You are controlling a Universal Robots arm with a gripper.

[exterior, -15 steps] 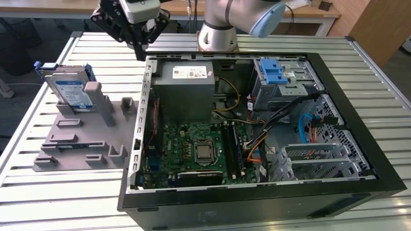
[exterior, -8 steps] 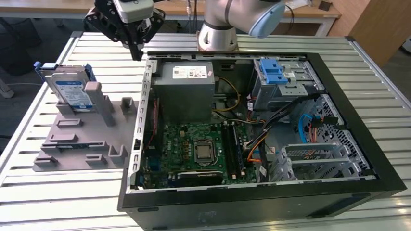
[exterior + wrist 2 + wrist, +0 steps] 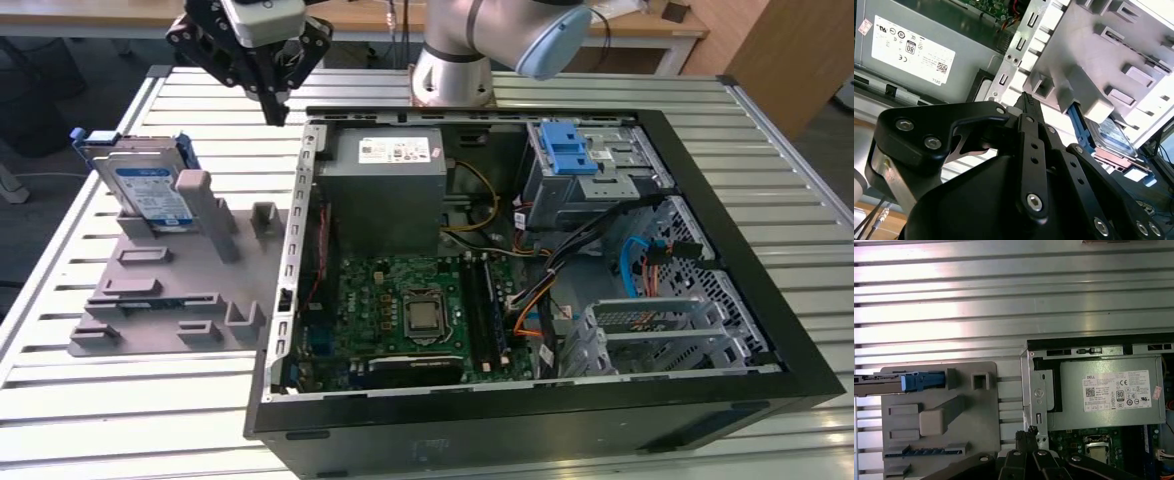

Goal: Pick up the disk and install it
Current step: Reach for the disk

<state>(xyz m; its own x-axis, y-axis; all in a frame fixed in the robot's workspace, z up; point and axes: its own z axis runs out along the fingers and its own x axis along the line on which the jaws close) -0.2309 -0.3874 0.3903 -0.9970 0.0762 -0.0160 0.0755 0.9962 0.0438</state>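
Bright light — glare on the table slats (image 3: 954,290).

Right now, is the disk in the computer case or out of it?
Out: the disk stands on edge in the grey fixture beside the case, apart from the gripper.

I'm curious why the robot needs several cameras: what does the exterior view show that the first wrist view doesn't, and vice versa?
Exterior view: the disk's labelled face, the drive cage with its blue latch, the arm's base. First wrist view: the disk edge-on from above, standing in its slot. Both: the shut, empty claw, the grey holder, the power supply.
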